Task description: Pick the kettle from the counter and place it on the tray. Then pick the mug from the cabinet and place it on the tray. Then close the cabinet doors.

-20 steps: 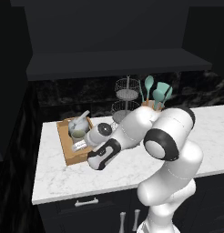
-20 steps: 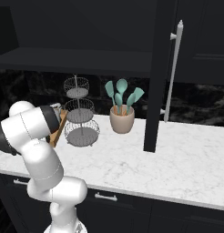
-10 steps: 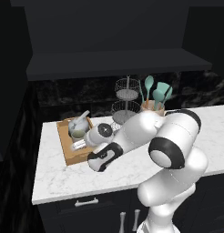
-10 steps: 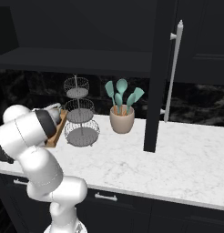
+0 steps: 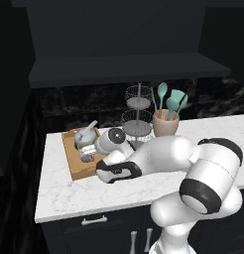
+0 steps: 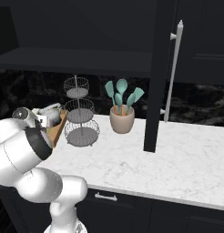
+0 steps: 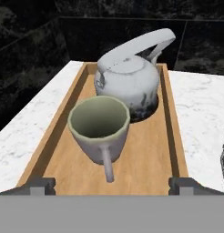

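Mug (image 7: 99, 127) before kettle (image 7: 129, 82) on tray (image 7: 152, 154)

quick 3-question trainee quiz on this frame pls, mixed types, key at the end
1. True or false: the mug stands inside the tray.
2. In the hand view, what lies just beyond the mug? A) the kettle B) the utensil crock C) the wire basket stand
3. Fill in: the gripper faces the mug with its jaws ____, holding nothing.

Key:
1. True: it stands upright on the tray's wooden floor.
2. A: the kettle sits on the tray behind it; the utensil crock and wire basket stand stand on the counter.
3. open
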Motion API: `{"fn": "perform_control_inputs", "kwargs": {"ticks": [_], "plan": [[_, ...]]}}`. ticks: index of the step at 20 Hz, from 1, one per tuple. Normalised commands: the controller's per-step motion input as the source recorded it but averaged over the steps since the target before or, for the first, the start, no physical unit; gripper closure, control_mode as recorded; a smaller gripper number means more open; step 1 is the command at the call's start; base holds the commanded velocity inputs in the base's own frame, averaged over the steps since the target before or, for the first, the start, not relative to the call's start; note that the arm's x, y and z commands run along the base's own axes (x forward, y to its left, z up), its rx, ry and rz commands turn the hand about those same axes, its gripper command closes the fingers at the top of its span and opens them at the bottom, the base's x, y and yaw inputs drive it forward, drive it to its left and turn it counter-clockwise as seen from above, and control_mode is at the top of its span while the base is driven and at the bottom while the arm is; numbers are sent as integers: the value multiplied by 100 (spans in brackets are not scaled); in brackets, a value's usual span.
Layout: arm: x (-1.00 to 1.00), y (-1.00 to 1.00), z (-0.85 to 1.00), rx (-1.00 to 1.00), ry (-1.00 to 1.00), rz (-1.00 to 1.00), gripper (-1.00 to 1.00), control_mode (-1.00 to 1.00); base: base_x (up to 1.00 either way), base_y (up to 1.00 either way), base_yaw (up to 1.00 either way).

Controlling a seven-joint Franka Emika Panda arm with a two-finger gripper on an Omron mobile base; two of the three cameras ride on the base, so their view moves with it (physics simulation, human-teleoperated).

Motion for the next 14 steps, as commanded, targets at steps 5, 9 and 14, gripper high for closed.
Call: {"fn": "perform_control_inputs", "kwargs": {"ticks": [5,9,14], "plan": [[-25,-12,75,0,3,-8,-100,-100,0,0,0],[-44,-15,71,0,2,-3,-100,-100,0,0,0],[-58,-27,54,0,0,0,-100,-100,0,0,0]]}}
